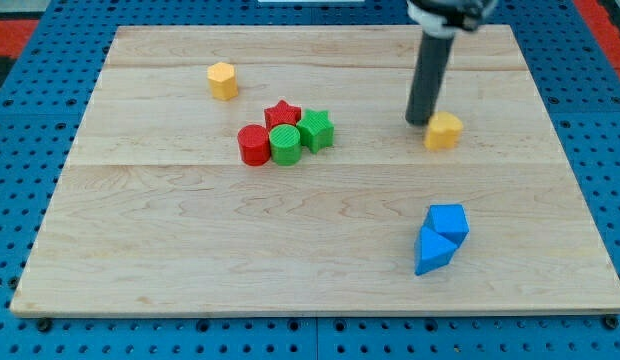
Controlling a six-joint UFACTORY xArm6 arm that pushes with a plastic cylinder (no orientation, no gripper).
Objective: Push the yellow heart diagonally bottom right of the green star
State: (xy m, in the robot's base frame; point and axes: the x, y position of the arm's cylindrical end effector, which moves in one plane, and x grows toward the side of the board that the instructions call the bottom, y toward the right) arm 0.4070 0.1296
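The yellow heart (pixel 444 130) lies right of the board's middle, in the upper half. My tip (pixel 420 121) touches its upper left side. The green star (pixel 316 130) sits left of it, at about the same height, in a cluster with other blocks. The rod comes down from the view's top.
A red star (pixel 283 113), a red cylinder (pixel 254 144) and a green cylinder (pixel 286 144) crowd against the green star. A yellow hexagon (pixel 222 80) lies at the upper left. Two blue blocks (pixel 441 238) sit at the lower right. The wooden board (pixel 140 230) rests on blue pegboard.
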